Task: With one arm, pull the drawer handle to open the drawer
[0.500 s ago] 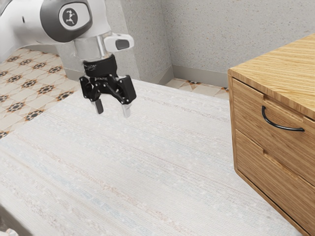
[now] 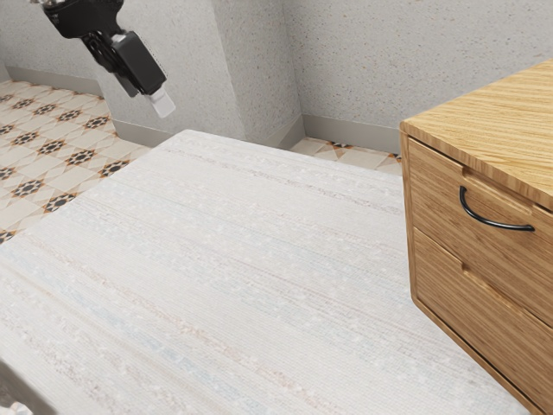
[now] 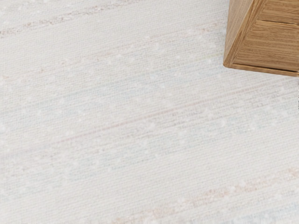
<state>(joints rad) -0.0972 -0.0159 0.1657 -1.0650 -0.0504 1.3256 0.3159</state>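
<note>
Gripper point(image 2: 152, 93): high in the exterior view's upper left corner; cannot tell whether it is spread or closed.
Table point(image 2: 251, 268): pale streaked top, lying between the gripper and the cabinet.
Cabinet point(image 2: 484, 138): wooden, on the table at the exterior view's right; its lower corner point(image 3: 264, 39) shows in the wrist view.
Drawer handle point(image 2: 492, 221): black curved bar on the upper drawer front, well apart from the gripper, far right of it and lower.
</note>
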